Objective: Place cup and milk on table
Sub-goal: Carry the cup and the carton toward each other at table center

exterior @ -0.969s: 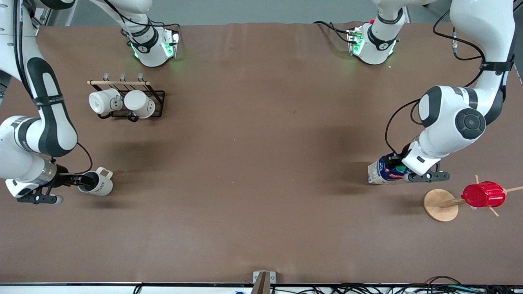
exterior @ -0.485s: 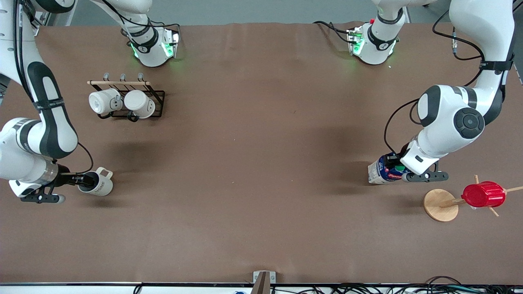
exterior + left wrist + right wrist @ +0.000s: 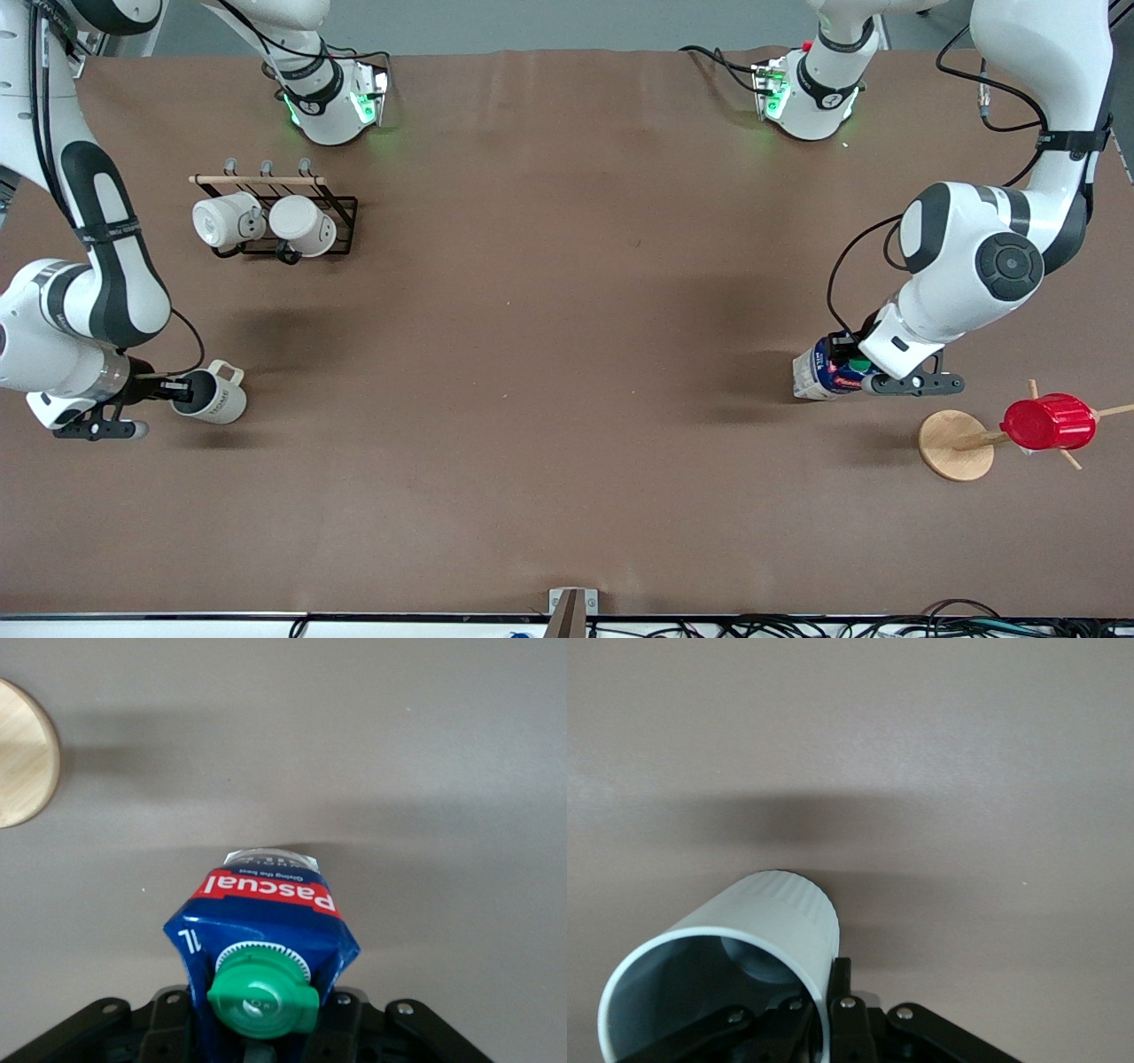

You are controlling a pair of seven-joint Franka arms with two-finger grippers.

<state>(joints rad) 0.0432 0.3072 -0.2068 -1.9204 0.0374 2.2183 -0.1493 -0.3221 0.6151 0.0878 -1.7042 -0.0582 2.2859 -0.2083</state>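
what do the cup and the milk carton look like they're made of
The cup, in the right tool: probably glazed ceramic, with a smooth cream outside, thick rim and grey inside. The milk, in the left tool: likely coated paperboard, with glossy printed folded panels and a ridged green cap that looks plastic.

The cup (image 3: pixel 211 396), a small cream mug with a dark grey inside and dark lettering, hangs tilted above the table (image 3: pixel 549 354) at about nine o'clock, its loop handle upward. The milk (image 3: pixel 828 374), a dark blue carton with a green cap, red band and whitish base, leans at about three o'clock.
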